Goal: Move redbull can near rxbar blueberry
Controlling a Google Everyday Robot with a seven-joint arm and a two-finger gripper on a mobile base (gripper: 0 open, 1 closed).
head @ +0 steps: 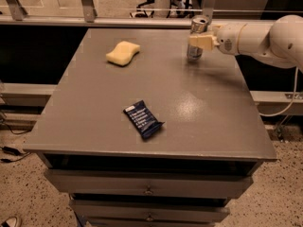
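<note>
Three things stood on the flat grey table top point(203, 112): a slim silver and blue metal redbull can point(193, 53), a small flat dark navy-blue wrapped rxbar blueberry point(143, 120) with white lettering, and a pale yellow kidney-shaped sponge point(123, 53). The redbull can stood upright near the far right corner of the table, its silver top with the pull-tab opening facing up. The cream-coloured two-finger gripper point(197, 41) was at the can, reaching in from the right at the end of the thick white robot arm point(258, 36). One cream finger point(202, 42) lay flat across the near side of the can at about mid-height, touching it; the other finger was hidden behind the can. The jaws looked drawn in to the can's width, closed on it and holding nothing else. Whether the can's base rested on the table or sat just clear of it could not be told. The rxbar blueberry lay flat near the front middle of the table, turned at a slant, well apart from the can and the gripper. The sponge lay toward the far left, well apart from both. Grey drawers point(147, 189) sat under the table top.
</note>
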